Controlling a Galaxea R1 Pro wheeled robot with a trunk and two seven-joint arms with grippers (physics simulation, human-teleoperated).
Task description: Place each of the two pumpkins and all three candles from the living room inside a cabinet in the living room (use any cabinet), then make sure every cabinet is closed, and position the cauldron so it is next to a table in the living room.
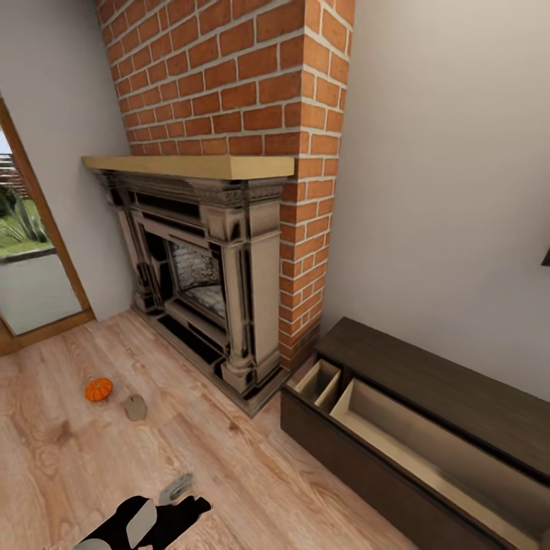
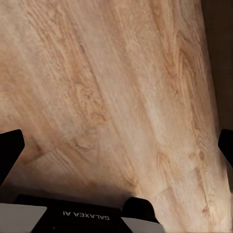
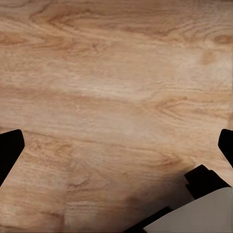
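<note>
One small orange pumpkin (image 1: 98, 389) lies on the wooden floor in front of the fireplace. A stubby tan candle (image 1: 135, 407) stands just to its right, a little apart from it. The long dark-brown cabinet (image 1: 458, 386) runs along the right wall, and its two fronts are pulled out, baring pale interiors with nothing in them. My left arm (image 1: 141, 521) hangs low at the bottom of the head view, well short of both items. The left gripper (image 2: 116, 148) and the right gripper (image 3: 116, 148) are open over bare floorboards. The cauldron and the table are out of view.
A red-brick chimney with a carved fireplace (image 1: 206, 283) and a wooden mantel (image 1: 191, 166) fills the corner. A glass door (image 1: 30, 267) is in the left wall. Wooden floor (image 1: 252, 473) stretches between the pumpkin and the cabinet.
</note>
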